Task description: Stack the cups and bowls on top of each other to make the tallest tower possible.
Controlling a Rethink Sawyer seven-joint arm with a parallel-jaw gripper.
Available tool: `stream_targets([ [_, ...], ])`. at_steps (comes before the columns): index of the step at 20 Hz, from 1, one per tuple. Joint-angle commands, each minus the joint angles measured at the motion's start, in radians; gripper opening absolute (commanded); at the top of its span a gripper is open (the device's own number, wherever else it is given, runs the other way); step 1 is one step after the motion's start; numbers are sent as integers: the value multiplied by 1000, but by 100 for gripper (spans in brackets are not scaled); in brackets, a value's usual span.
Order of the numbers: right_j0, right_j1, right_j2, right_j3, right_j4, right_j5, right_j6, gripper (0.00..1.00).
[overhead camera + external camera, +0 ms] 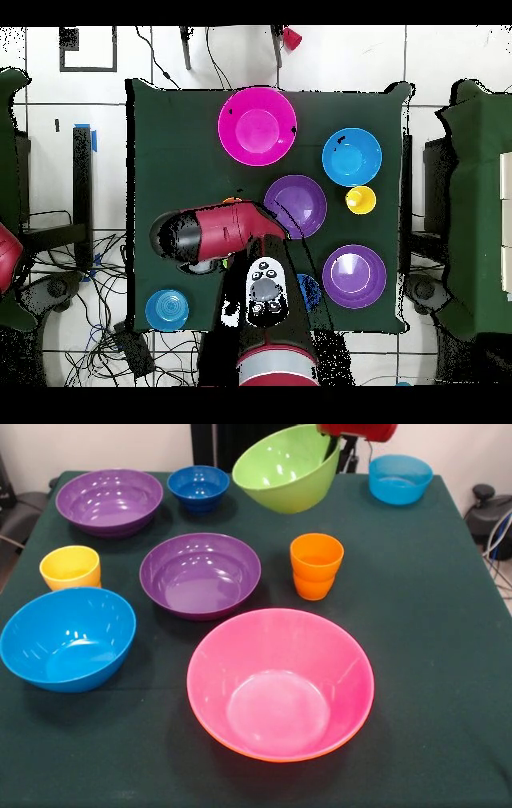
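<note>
My gripper point(334, 448) is shut on the right rim of the green bowl point(284, 470), which hangs tilted above the table's far side. The tower point(280, 680) at the near middle is a pink bowl nested in an orange bowl, whose edge shows below. An orange cup point(316, 566) and a purple bowl point(200, 574) stand in the middle, and a yellow cup point(70, 566) at the left. In the overhead view my arm point(225, 230) covers the green bowl; the pink bowl point(257, 125), a purple bowl point(296, 206) and the yellow cup point(360, 199) show.
A second purple bowl point(110, 500) and a small dark-blue bowl point(198, 486) stand at the far left. A teal bowl point(68, 636) is at the near left. A light-blue bowl point(399, 478) stands at the far right corner. A dark green cloth point(432, 664) covers the table.
</note>
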Motion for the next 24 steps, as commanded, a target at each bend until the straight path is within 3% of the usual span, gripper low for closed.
stream_targets([
  [1,-18,17,88,-80,41,49,17,0],
  [3,-6,43,84,-118,26,42,20,0],
  [10,-23,121,121,-198,66,8,14,0],
  [24,-10,184,121,-353,64,91,-36,0],
])
